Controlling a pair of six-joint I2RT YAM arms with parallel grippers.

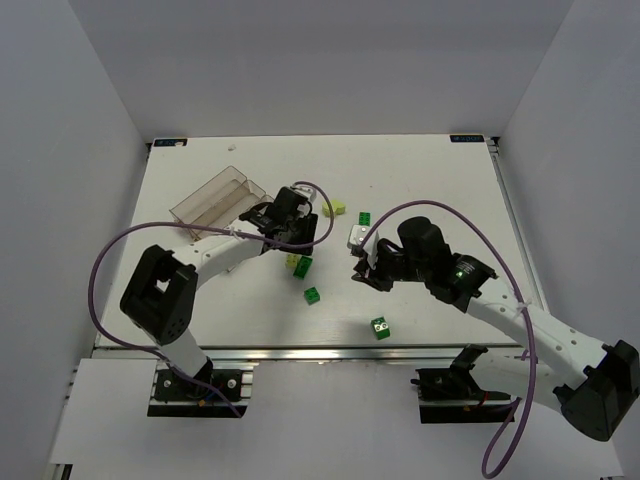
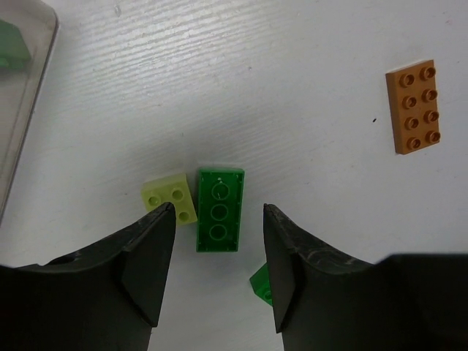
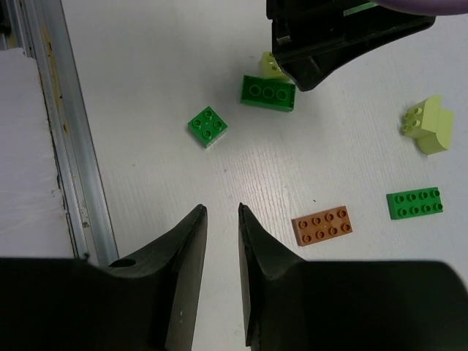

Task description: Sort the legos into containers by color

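Straddling a green brick (image 2: pixel 219 196) at the table (image 2: pixel 307 44) centre, the left gripper (image 2: pixel 219 210) gapes empty. It must lower and pinch. Right gripper (image 3: pixel 221 209) slightly parted, empty.

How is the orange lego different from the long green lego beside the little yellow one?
The orange lego has eight studs in two rows; the long green lego shows three circles in one row. The orange lego lies alone; the long green lego sits beside the little yellow lego, right at the left pincer's tips. Both lie flat on the table, unheld.
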